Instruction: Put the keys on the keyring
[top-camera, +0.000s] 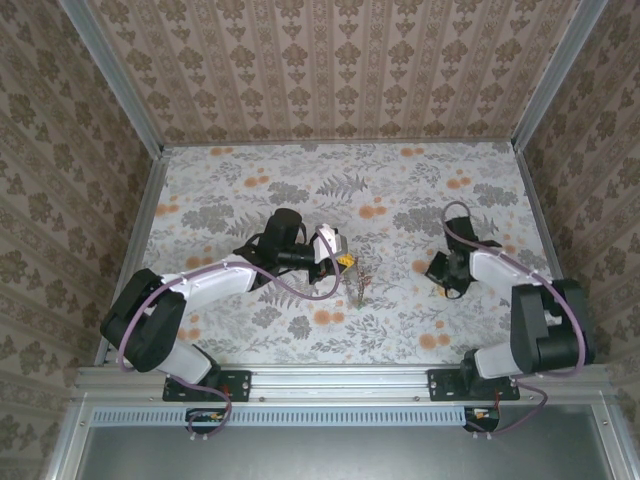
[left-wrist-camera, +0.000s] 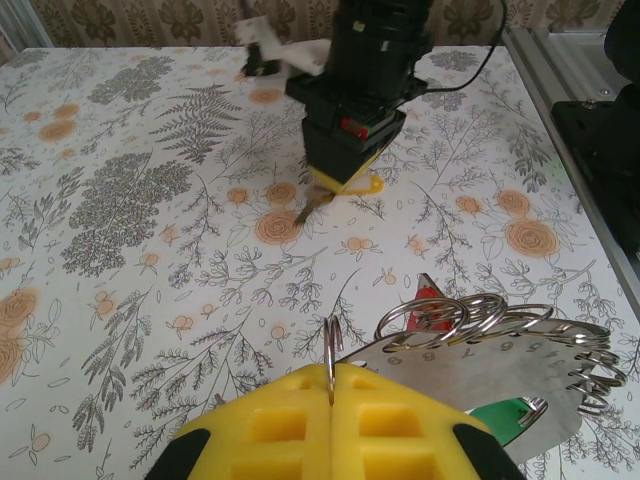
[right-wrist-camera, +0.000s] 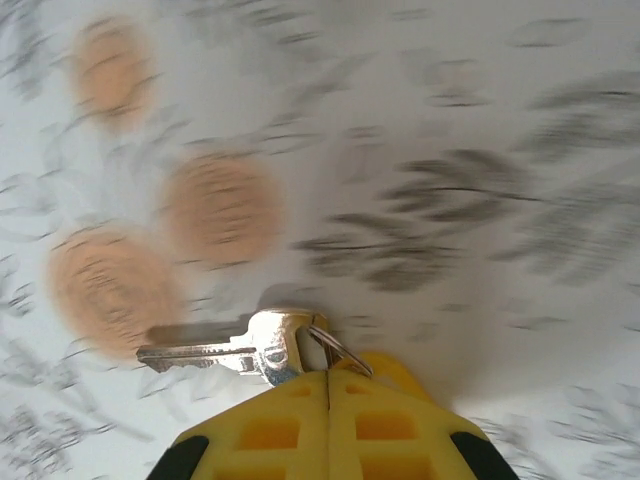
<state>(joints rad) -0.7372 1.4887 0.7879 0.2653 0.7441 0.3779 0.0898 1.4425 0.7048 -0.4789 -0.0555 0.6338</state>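
Table, one: the flowered tabletop (top-camera: 250, 170), grey ferns and orange blooms, walled in by patterned paper on three sides.

Arms, two: my left arm (top-camera: 200, 285) reaches in toward the middle of the table. My right arm (top-camera: 510, 280) is folded back at the right side.

Grippers, two: my left gripper (top-camera: 343, 260) (left-wrist-camera: 330, 375) is clenched, its yellow pads pressed flat together on one thin wire split ring (left-wrist-camera: 330, 345) that stands upright in the seam. My right gripper (top-camera: 445, 280) (right-wrist-camera: 328, 378) (left-wrist-camera: 345, 183) is also clenched, and it grasps a key by the small loop through its head.

Keyring, one: the keyring (left-wrist-camera: 470, 365) (top-camera: 356, 285), a flat silvery round metal plate stamped with numbers and fringed with wire rings, sits just right of my left pads near the table's middle. The pinched ring is at its near edge.

Loose key, one: the silver metal key (right-wrist-camera: 225, 352) (left-wrist-camera: 312, 207) pokes out to the side from my right fingertips, low over the tabletop and well apart from the keyring.

Coloured heads, two: a red plastic key head (left-wrist-camera: 427, 294) shows behind the ring cluster and a green plastic key head (left-wrist-camera: 505, 413) under the plate.
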